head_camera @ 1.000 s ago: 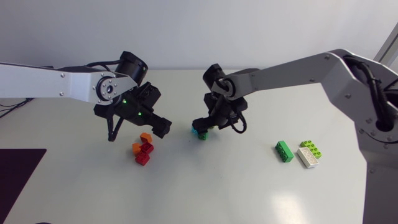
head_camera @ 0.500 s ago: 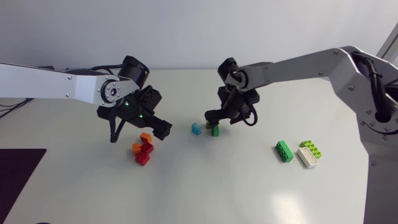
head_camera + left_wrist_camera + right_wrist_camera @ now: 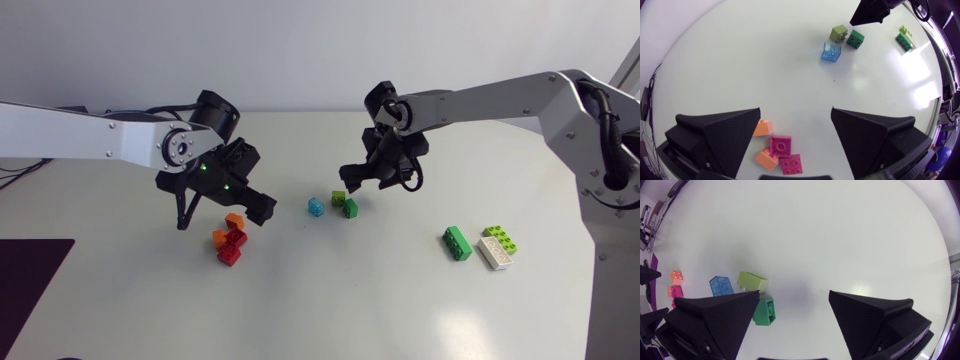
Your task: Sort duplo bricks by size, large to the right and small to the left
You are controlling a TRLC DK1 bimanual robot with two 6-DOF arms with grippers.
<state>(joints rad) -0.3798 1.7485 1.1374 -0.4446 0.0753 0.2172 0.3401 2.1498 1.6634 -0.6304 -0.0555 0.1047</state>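
My left gripper (image 3: 226,208) hangs open over a cluster of small orange (image 3: 234,221) and red bricks (image 3: 232,249); in the left wrist view they lie by its left finger (image 3: 720,140) and under the gripper (image 3: 796,135). Mid-table lie a small clear blue brick (image 3: 315,206), an olive one (image 3: 338,198) and a green one (image 3: 349,208). My right gripper (image 3: 376,176) stands open just behind and right of them; the green brick (image 3: 764,311) lies beside its left finger (image 3: 715,320), the olive brick (image 3: 752,281) ahead of that finger. Large bricks lie at the right: green (image 3: 457,243), lime (image 3: 502,238), white (image 3: 495,253).
A dark mat (image 3: 30,275) lies at the table's front left corner. The front middle of the white table (image 3: 340,300) is bare.
My right gripper has drawn back and to the right, off the blue and green bricks, uncovering the olive one. The left arm has barely shifted.
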